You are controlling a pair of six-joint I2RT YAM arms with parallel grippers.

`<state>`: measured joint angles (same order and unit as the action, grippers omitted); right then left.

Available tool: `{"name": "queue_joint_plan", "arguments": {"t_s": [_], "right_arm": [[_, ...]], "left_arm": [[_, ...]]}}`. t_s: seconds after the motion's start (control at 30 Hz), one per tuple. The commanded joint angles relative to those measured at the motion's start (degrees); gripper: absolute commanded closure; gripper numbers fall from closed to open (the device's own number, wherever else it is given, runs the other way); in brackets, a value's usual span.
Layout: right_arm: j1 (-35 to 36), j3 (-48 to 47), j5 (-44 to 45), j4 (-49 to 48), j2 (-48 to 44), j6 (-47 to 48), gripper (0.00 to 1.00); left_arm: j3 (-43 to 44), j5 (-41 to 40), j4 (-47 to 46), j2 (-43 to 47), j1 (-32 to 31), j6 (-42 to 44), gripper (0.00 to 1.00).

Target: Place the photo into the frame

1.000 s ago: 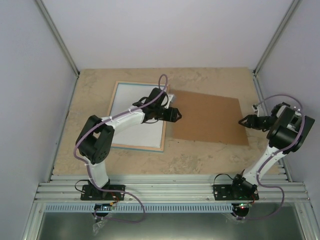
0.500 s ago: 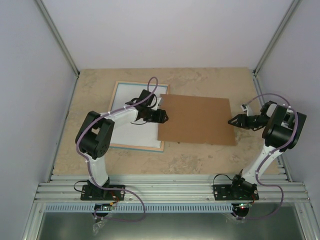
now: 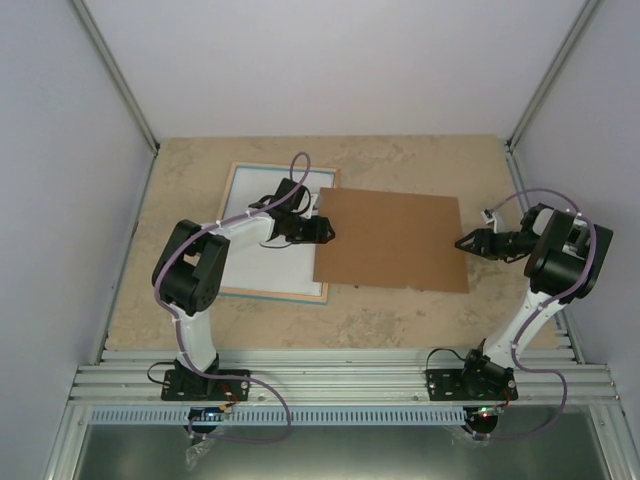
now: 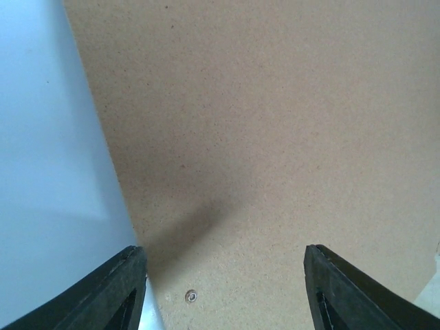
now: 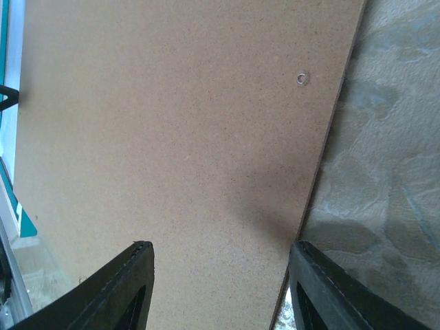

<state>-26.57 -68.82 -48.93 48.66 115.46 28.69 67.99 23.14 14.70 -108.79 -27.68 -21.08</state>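
- Pale walls [image 3: 330, 60] are seen closing in the work cell at the top and both sides of the overhead view.
- Across the middle of that view a beige, mottled table [image 3: 400, 312] is shown, flat and matt.
- At picture centre a brown backing board [image 3: 395, 240] is laid flat, its left edge overlapping the right side of the frame.
- The frame [image 3: 272, 294] is found left of centre, lying flat, with a turquoise strip along its lower edge and a white field inside. It is judged stiff and light, its pane likely slippery and breakable, and it would best be taken by the wooden edges.
- The photo is seen in no view, and whether it is hidden under something cannot be told. A print is expected to be thin, limp and easily creased, so its border would be the place to take it.
- The left gripper [image 3: 326, 232] is held at the board's left edge and the right gripper [image 3: 462, 243] at its right edge. Both are spread, with nothing pinched.
- A small metal eyelet [image 5: 301, 78] is set in the board near its right edge.
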Motion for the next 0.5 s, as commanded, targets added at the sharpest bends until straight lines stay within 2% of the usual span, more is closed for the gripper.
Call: {"name": "queue_joint_plan", "arguments": {"t_s": [0.0,0.33,0.47], "right_arm": [[0.11,1.50,2.25,1.83,0.71,0.32,0.45],[0.16,1.53,1.96,1.73,0.92,0.55,0.45],[0.11,1.91,1.69,1.13,1.29,0.37,0.45]], "left_arm": [[0.39,-0.07,-0.59,-1.62,0.28,-1.81,0.34],[0.40,-5.40,-0.15,-2.57,1.24,-4.12,0.34],[0.69,0.45,-1.06,-3.54,1.18,-3.95,0.37]]}}
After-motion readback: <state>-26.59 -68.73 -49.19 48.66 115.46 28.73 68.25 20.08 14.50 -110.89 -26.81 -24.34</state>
